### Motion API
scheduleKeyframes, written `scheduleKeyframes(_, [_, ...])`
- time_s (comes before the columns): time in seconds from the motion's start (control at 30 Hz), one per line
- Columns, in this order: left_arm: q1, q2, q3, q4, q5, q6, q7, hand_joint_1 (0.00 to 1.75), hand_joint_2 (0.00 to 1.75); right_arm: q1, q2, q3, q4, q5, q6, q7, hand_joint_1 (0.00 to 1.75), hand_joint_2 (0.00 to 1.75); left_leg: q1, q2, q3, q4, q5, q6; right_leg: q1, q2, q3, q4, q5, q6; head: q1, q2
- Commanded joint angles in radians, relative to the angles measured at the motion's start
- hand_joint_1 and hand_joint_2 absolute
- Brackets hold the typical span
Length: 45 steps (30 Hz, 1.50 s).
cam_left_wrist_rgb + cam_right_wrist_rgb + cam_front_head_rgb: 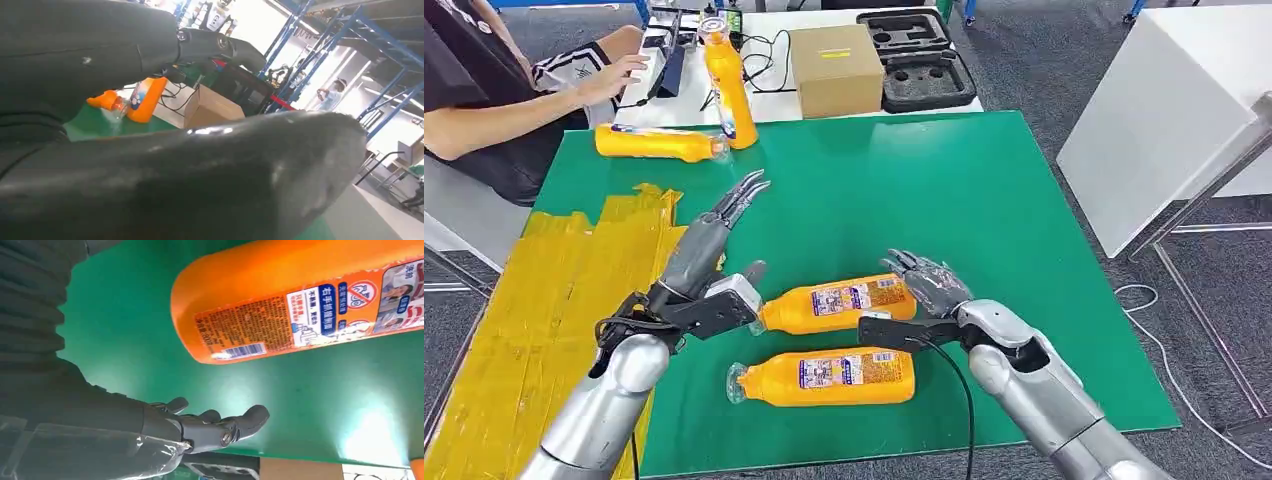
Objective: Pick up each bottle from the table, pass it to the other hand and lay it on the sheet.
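Two orange bottles lie side by side on the green mat (984,190): one (839,303) between my hands, the other (829,377) nearer me. My left hand (716,222) is open above the mat's left part, fingers stretched forward, its wrist beside the first bottle's cap. Open too, my right hand (929,283) sits at that bottle's base end, holding nothing; the right wrist view shows the bottle (300,305) apart from the spread fingers (215,427). A third bottle (659,143) lies at the mat's far left, a fourth (729,85) stands beside it. The yellow sheet (564,290) covers the left side.
A person sits at the far left with a hand (624,72) on the white table behind. A cardboard box (836,68) and a black foam tray (914,55) stand beyond the mat. A white cabinet (1164,110) is off to the right.
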Motion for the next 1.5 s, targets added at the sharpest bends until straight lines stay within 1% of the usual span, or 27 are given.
scheduleKeyframes(0.03, [-0.042,-0.007,-0.015,0.068,0.002,0.001,-0.009,0.0,0.0,-0.089,0.048,0.048,0.16,0.009,-0.015,-0.004,0.0,1.75,0.0,0.001,0.005,0.0,-0.001,-0.002,0.001,0.0,0.004,0.0,-0.001,-0.002,0.0,0.0])
scheduleKeyframes(0.07, [-0.04,-0.01,-0.008,0.063,0.002,0.002,-0.011,0.0,0.0,-0.105,0.068,0.053,0.196,0.015,-0.018,-0.007,0.0,1.75,0.0,0.001,0.003,0.0,-0.001,-0.001,0.0,0.0,0.002,0.0,-0.001,-0.001,0.0,0.0])
scheduleKeyframes(0.17, [-0.03,-0.008,-0.001,0.055,0.004,0.004,-0.012,0.0,0.0,-0.123,0.088,0.064,0.236,0.024,-0.019,-0.008,0.0,1.75,0.0,0.002,0.003,0.0,-0.001,-0.001,0.001,0.0,0.002,0.0,0.0,-0.001,0.0,0.0])
scheduleKeyframes(0.2, [-0.024,-0.008,0.001,0.054,0.005,0.005,-0.012,0.0,0.0,-0.128,0.095,0.066,0.25,0.024,-0.02,-0.008,0.0,1.75,0.001,0.003,0.006,0.0,-0.002,-0.002,0.001,0.001,0.005,0.0,-0.001,-0.002,0.0,0.0])
scheduleKeyframes(0.27, [-0.011,-0.008,0.003,0.054,0.008,0.008,-0.018,0.0,0.0,-0.139,0.104,0.07,0.275,0.025,-0.021,-0.01,0.0,1.75,0.0,0.002,0.003,0.0,-0.001,-0.001,0.001,0.001,0.003,0.0,0.0,-0.001,0.0,0.0])
scheduleKeyframes(0.3, [-0.011,-0.011,0.002,0.056,0.008,0.009,-0.019,0.0,0.0,-0.143,0.11,0.07,0.285,0.024,-0.022,-0.01,0.0,1.75,0.001,0.003,0.006,0.0,-0.002,-0.002,0.001,0.001,0.005,0.0,-0.001,-0.002,0.0,0.0])
scheduleKeyframes(0.47, [-0.032,-0.023,-0.003,0.083,0.008,0.011,-0.026,0.0,0.0,-0.182,0.151,0.091,0.4,0.047,-0.035,-0.01,0.0,1.75,0.0,0.001,0.003,-0.001,-0.001,-0.001,0.0,0.0,0.003,0.0,0.0,-0.001,0.0,0.0])
scheduleKeyframes(0.5, [-0.032,-0.023,-0.002,0.085,0.009,0.012,-0.027,0.0,0.0,-0.186,0.156,0.095,0.418,0.05,-0.039,-0.011,0.0,1.75,0.001,0.002,0.005,0.0,-0.002,-0.002,0.001,0.001,0.005,0.0,-0.001,-0.002,0.0,0.0])
scheduleKeyframes(0.7, [-0.026,-0.026,0.004,0.084,0.011,0.016,-0.029,0.0,0.0,-0.195,0.18,0.109,0.478,0.06,-0.039,-0.012,0.0,1.75,0.001,0.001,0.004,0.0,-0.001,-0.001,0.001,-0.001,0.004,0.0,-0.001,-0.001,0.0,0.0])
scheduleKeyframes(0.73, [-0.026,-0.026,0.005,0.083,0.011,0.016,-0.029,0.0,0.0,-0.198,0.183,0.112,0.485,0.062,-0.037,-0.013,0.0,1.75,0.001,0.002,0.006,-0.001,-0.002,-0.002,0.001,0.0,0.006,0.0,-0.002,-0.002,0.0,0.0])
scheduleKeyframes(0.8, [-0.026,-0.028,0.006,0.081,0.011,0.016,-0.028,0.0,0.0,-0.205,0.187,0.118,0.5,0.066,-0.034,-0.015,0.0,1.75,0.0,0.0,0.003,0.0,-0.001,-0.001,0.0,-0.001,0.003,0.0,-0.001,-0.001,0.0,0.0])
scheduleKeyframes(0.83, [-0.026,-0.028,0.006,0.081,0.011,0.016,-0.028,0.0,0.0,-0.205,0.187,0.118,0.5,0.066,-0.034,-0.015,0.0,1.75,0.001,0.002,0.005,0.0,-0.002,-0.002,0.001,0.0,0.005,0.0,-0.001,-0.002,0.0,0.0])
scheduleKeyframes(0.9, [-0.023,-0.029,0.009,0.081,0.012,0.016,-0.027,0.0,0.0,-0.212,0.188,0.128,0.519,0.069,-0.029,-0.02,0.02,1.75,0.0,0.0,0.002,0.0,-0.001,-0.001,0.0,-0.001,0.002,0.0,-0.001,-0.001,0.0,0.0])
scheduleKeyframes(0.93, [-0.022,-0.029,0.009,0.081,0.012,0.016,-0.027,0.0,0.0,-0.212,0.188,0.13,0.521,0.069,-0.028,-0.021,0.07,1.75,0.001,0.001,0.005,0.0,-0.002,-0.002,0.001,0.0,0.004,0.0,-0.001,-0.002,0.0,0.0])
scheduleKeyframes(0.97, [-0.019,-0.029,0.011,0.083,0.012,0.015,-0.027,0.0,0.0,-0.215,0.188,0.135,0.53,0.07,-0.024,-0.023,0.59,1.75,0.0,0.001,0.004,0.0,-0.001,-0.002,0.001,-0.001,0.004,0.0,-0.001,-0.001,0.0,0.0])
scheduleKeyframes(1.0, [-0.018,-0.029,0.011,0.083,0.012,0.015,-0.027,0.0,0.0,-0.215,0.188,0.135,0.531,0.07,-0.024,-0.024,1.03,1.75,0.0,0.001,0.003,-0.001,0.0,-0.001,0.0,-0.001,0.002,0.0,-0.001,-0.001,0.0,0.0])
scheduleKeyframes(1.03, [-0.015,-0.029,0.012,0.084,0.012,0.015,-0.027,0.0,0.0,-0.214,0.188,0.136,0.532,0.07,-0.025,-0.024,1.03,1.75,0.0,0.001,0.005,0.0,-0.001,-0.002,0.001,-0.001,0.004,0.0,-0.001,-0.002,0.0,0.0])
scheduleKeyframes(1.07, [-0.012,-0.029,0.014,0.084,0.012,0.017,-0.027,0.0,0.0,-0.213,0.188,0.137,0.535,0.07,-0.027,-0.024,1.5,1.75,0.0,0.0,0.004,-0.001,-0.001,-0.002,0.0,-0.001,0.004,0.0,-0.001,-0.001,0.0,0.0])
scheduleKeyframes(1.1, [-0.011,-0.029,0.015,0.085,0.011,0.018,-0.028,0.0,0.0,-0.212,0.187,0.137,0.537,0.07,-0.028,-0.025,1.64,1.75,0.0,0.001,0.004,0.0,-0.001,-0.002,0.001,-0.001,0.004,0.0,-0.001,-0.001,0.0,0.0])
scheduleKeyframes(1.13, [-0.011,-0.03,0.016,0.087,0.01,0.02,-0.029,0.0,0.0,-0.212,0.187,0.137,0.538,0.07,-0.031,-0.025,1.75,1.75,0.0,0.0,0.003,-0.001,0.0,-0.001,0.0,-0.001,0.002,0.0,0.0,-0.001,0.0,0.0])
scheduleKeyframes(1.2, [-0.011,-0.03,0.017,0.087,0.01,0.022,-0.03,0.0,0.0,-0.209,0.186,0.134,0.537,0.068,-0.035,-0.026,1.75,1.75,0.0,0.001,0.005,-0.001,-0.001,-0.002,0.001,-0.001,0.005,0.0,-0.001,-0.001,0.0,0.0])
scheduleKeyframes(1.4, [-0.011,-0.03,0.017,0.087,0.01,0.022,-0.03,0.0,0.0,-0.209,0.186,0.134,0.537,0.068,-0.035,-0.026,1.75,1.75,0.0,0.0,0.003,-0.001,-0.001,-0.001,0.0,-0.001,0.003,0.0,-0.001,-0.001,0.0,0.0])
scheduleKeyframes(1.43, [-0.011,-0.03,0.017,0.087,0.01,0.022,-0.03,0.0,0.0,-0.209,0.186,0.134,0.537,0.068,-0.035,-0.026,1.75,1.75,0.001,0.0,0.006,-0.001,-0.002,-0.002,0.001,-0.001,0.006,-0.001,-0.001,-0.002,0.0,0.0])
scheduleKeyframes(1.47, [-0.011,-0.03,0.017,0.087,0.01,0.021,-0.03,0.0,0.0,-0.209,0.186,0.132,0.534,0.067,-0.037,-0.026,1.75,1.75,0.0,0.0,0.004,-0.001,-0.001,-0.002,0.001,-0.002,0.004,-0.001,-0.001,-0.001,0.0,0.0])
scheduleKeyframes(1.5, [-0.011,-0.031,0.018,0.087,0.01,0.022,-0.03,0.0,0.0,-0.206,0.186,0.124,0.529,0.063,-0.044,-0.026,1.75,1.75,0.001,0.0,0.006,-0.001,-0.002,-0.002,0.001,-0.002,0.006,-0.001,-0.002,-0.002,0.0,0.0])
